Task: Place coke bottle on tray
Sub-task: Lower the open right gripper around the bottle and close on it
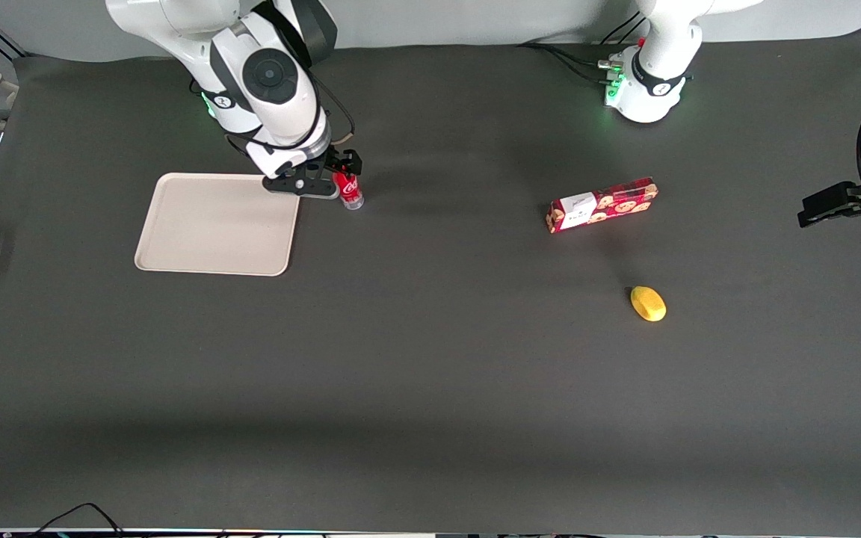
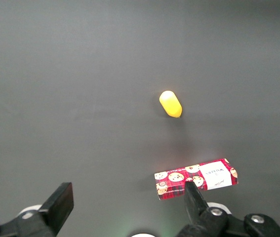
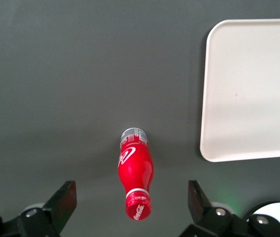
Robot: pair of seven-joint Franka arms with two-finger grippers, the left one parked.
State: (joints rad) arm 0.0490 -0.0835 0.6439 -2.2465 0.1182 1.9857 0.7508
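Coke bottle (image 3: 136, 175): slim, red, white script on the body, red cap, clear silvery base. It stands upright on the table (image 1: 430, 359), upper left of centre in the front frame (image 1: 349, 190), just beside the tray's corner that lies farthest from the front camera, off the tray.

Gripper (image 3: 132, 205) is right above the bottle, fingers (image 3: 64, 200) spread wide on either side of the cap, not touching it. Released, nothing held.

Tray (image 1: 217, 224): flat beige rectangle, rounded corners, low rim, nothing on it; left part of the front frame.

Table surface is a dark grey mat, matte, faint creases. Toward the parked arm's end: a red cookie box (image 1: 601, 205) lying flat, and a yellow lemon-like item (image 1: 648, 304) nearer the front camera than the box. Pale wall strip along the frame top; cables at the bottom edge.
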